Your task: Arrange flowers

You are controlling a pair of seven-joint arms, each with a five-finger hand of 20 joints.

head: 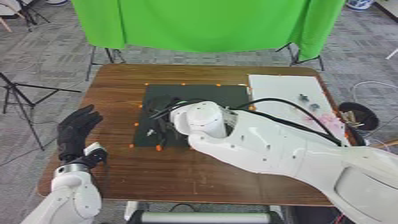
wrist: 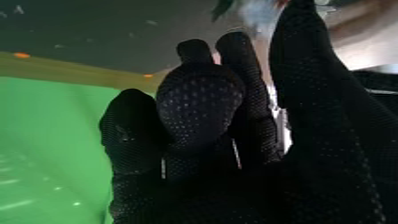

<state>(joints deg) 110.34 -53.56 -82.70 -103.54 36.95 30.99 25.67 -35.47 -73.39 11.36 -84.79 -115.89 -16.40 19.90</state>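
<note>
In the head view my right hand [head: 163,108] is over the left part of the dark mat [head: 202,91], partly hidden by the white arm. My left hand [head: 75,131] lies at the table's left side, fingers relaxed and empty. Pink flowers [head: 330,121] rest by the lower right of the white sheet [head: 274,86]. A small pale thing [head: 151,132] lies on the mat near my right hand. The right wrist view has my right hand [wrist: 191,160] close up; whether it holds anything is unclear. Beyond it is a dark green tip [wrist: 221,8] beside a blurred pale shape [wrist: 258,14].
Two small grey-green pieces [head: 308,102] sit on the white sheet. A dark round container [head: 359,114] with light brown things in it stands at the table's right edge. Orange markers surround the mat. A green cloth [head: 209,25] hangs beyond the far edge.
</note>
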